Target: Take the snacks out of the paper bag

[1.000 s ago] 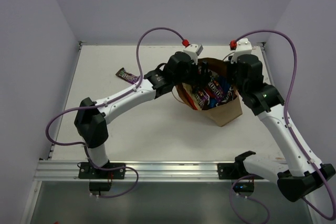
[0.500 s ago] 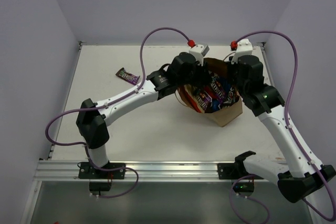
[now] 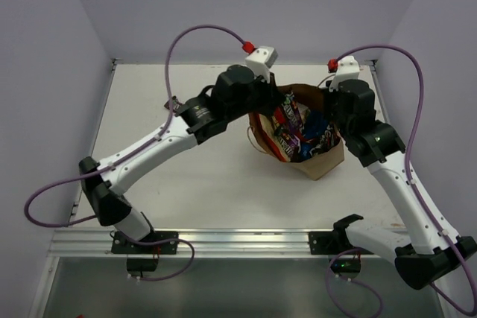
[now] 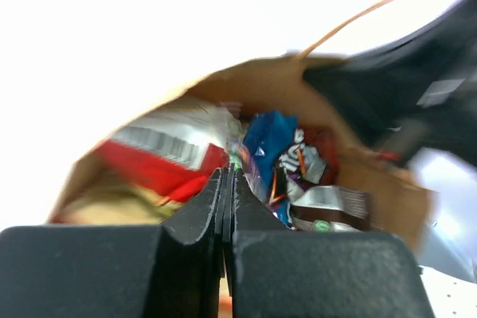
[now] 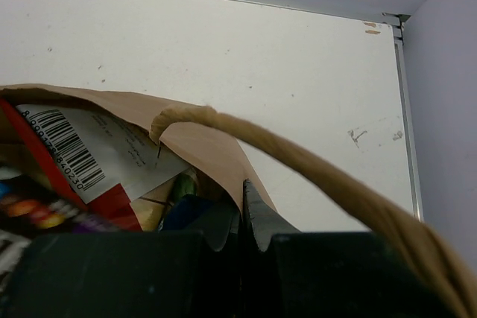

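The brown paper bag (image 3: 324, 160) lies tilted on the table, its mouth facing up and left, packed with snacks (image 3: 302, 135). My left gripper (image 3: 274, 106) is at the mouth, shut on the thin edge of a purple candy packet (image 3: 287, 117) that stands up out of the pile. The left wrist view shows the closed left gripper (image 4: 229, 173) against purple foil (image 4: 253, 176), with a blue packet (image 4: 268, 135) and a red-and-white packet (image 4: 160, 150) inside the paper bag (image 4: 261, 83). My right gripper (image 5: 243, 184) is shut on the paper bag's rim (image 5: 209, 147), beside the right gripper (image 3: 328, 109) position at the bag's far side.
A twisted paper handle (image 5: 335, 184) arcs over the right fingers. One small candy bar (image 3: 176, 100) lies on the table at the left, mostly hidden behind the left arm. Purple-grey walls close in the table on three sides.
The left jaws closed at the bag mouth and the left arm drew back up and left. A red-and-purple packet now stands higher in the bag. The right arm has not moved.
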Available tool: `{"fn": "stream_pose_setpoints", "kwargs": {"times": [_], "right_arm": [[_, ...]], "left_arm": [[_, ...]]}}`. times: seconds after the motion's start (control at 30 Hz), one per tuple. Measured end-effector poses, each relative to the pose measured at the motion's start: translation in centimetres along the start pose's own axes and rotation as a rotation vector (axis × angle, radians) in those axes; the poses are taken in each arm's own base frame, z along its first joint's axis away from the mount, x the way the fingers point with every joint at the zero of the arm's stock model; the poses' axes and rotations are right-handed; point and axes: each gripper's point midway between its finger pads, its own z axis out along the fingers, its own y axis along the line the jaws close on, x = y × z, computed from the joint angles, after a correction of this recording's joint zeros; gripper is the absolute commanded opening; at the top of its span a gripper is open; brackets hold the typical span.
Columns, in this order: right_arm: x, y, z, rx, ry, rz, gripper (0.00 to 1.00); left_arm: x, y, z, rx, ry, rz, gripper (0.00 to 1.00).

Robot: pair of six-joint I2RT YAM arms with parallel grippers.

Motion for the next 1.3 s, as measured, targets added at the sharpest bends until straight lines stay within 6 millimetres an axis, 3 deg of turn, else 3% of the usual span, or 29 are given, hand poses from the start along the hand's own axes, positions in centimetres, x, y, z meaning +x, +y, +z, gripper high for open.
{"fn": "stream_pose_setpoints", "kwargs": {"times": [0.13, 0.27, 0.37, 0.47, 0.53, 0.63, 0.77, 0.9, 1.0, 1.1, 1.13, 1.2, 1.23, 1.3], "right_arm": [[0.1, -0.1, 0.0, 0.004, 0.001, -0.007, 0.0], [0.2, -0.2, 0.0, 0.01, 0.003, -0.011, 0.0], [0.2, -0.3, 0.0, 0.013, 0.002, -0.012, 0.0], [0.2, -0.4, 0.1, 0.02, 0.001, -0.012, 0.0], [0.2, -0.4, 0.1, 0.022, 0.001, -0.012, 0.0], [0.3, -0.4, 0.1, 0.024, -0.002, -0.011, 0.0], [0.4, -0.4, 0.1, 0.023, -0.006, -0.01, 0.0], [0.4, -0.4, 0.1, 0.023, -0.01, -0.008, 0.0], [0.5, -0.5, 0.0, 0.022, -0.012, -0.007, 0.0], [0.5, -0.4, 0.1, 0.021, -0.013, -0.007, 0.0], [0.6, -0.4, 0.1, 0.02, -0.012, -0.007, 0.0], [0.6, -0.4, 0.1, 0.019, -0.012, -0.007, 0.0], [0.6, -0.4, 0.1, 0.019, -0.012, -0.007, 0.0], [0.6, -0.4, 0.1, 0.018, -0.014, -0.007, 0.0]], "left_arm": [[-6.7, 0.3, -7.2, -0.044, -0.171, 0.021, 0.0], [-13.3, 3.8, -15.2, -0.153, -0.38, 0.013, 0.0], [-15.3, 7.0, -19.1, -0.266, -0.476, 0.007, 0.0], [-14.8, 9.6, -20.1, -0.361, -0.478, 0.021, 0.0], [-14.0, 11.1, -19.0, -0.406, -0.447, 0.034, 0.0], [-11.8, 13.5, -15.5, -0.459, -0.364, 0.056, 0.0], [-6.5, 17.3, -7.3, -0.479, -0.18, 0.078, 0.0], [-1.5, 19.8, -0.3, -0.435, -0.053, 0.071, 0.0], [1.0, 21.6, 3.0, -0.4, -0.014, 0.051, 0.0], [3.2, 24.7, 5.3, -0.391, 0.001, 0.014, 0.01], [3.8, 26.0, 5.8, -0.399, 0.006, 0.001, 0.22], [5.1, 28.8, 6.5, -0.427, 0.021, -0.017, 0.53], [6.0, 30.4, 6.5, -0.449, 0.037, -0.024, 0.82], [7.5, 33.0, 6.0, -0.5, 0.07, -0.041, 0.98]]}}
